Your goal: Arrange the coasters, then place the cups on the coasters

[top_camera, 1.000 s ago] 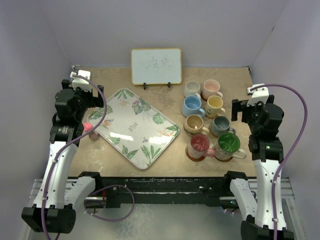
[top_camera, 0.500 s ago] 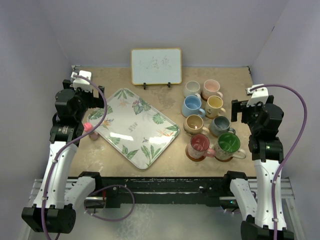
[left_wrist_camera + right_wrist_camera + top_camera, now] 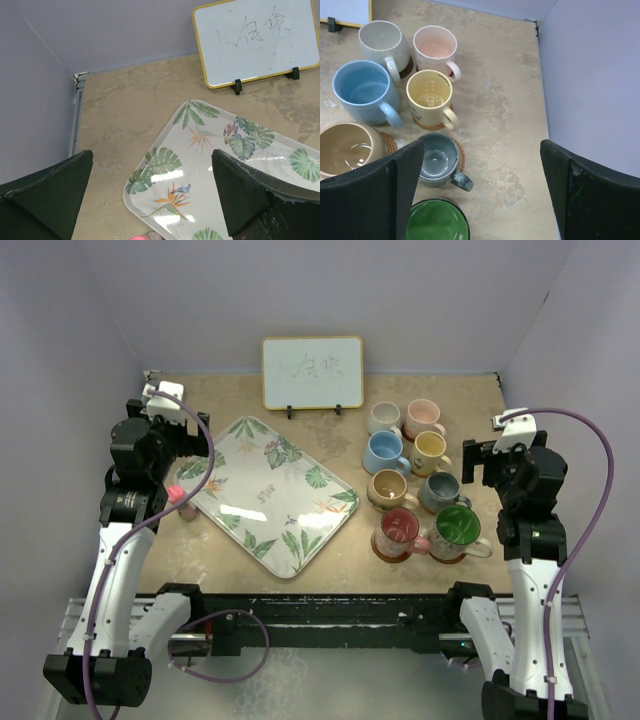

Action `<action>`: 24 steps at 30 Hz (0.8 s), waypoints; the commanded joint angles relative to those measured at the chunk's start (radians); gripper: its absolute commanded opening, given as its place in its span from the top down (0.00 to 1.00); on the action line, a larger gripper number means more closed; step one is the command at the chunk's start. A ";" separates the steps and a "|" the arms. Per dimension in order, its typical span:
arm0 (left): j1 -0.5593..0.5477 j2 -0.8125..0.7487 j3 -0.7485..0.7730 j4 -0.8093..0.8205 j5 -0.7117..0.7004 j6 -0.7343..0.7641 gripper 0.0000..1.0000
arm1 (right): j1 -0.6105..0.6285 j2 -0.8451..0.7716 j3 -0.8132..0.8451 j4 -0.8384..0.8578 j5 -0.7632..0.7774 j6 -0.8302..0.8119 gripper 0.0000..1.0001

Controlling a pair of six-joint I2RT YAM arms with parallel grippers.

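Cups [image 3: 415,480] cluster at right, each seemingly on a coaster [image 3: 460,154] (some discs hidden), left gripper [image 3: 150,200] and right gripper [image 3: 480,185] both spread wide, empty; any retreat should go high, clear of handles.

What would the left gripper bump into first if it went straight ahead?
Most likely the back wall: it lies straight ahead of the open left gripper, though depth is hard to judge.
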 commanded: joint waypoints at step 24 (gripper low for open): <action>0.012 -0.002 0.020 0.029 0.037 0.013 0.02 | 0.003 0.000 0.017 0.022 -0.036 -0.011 0.00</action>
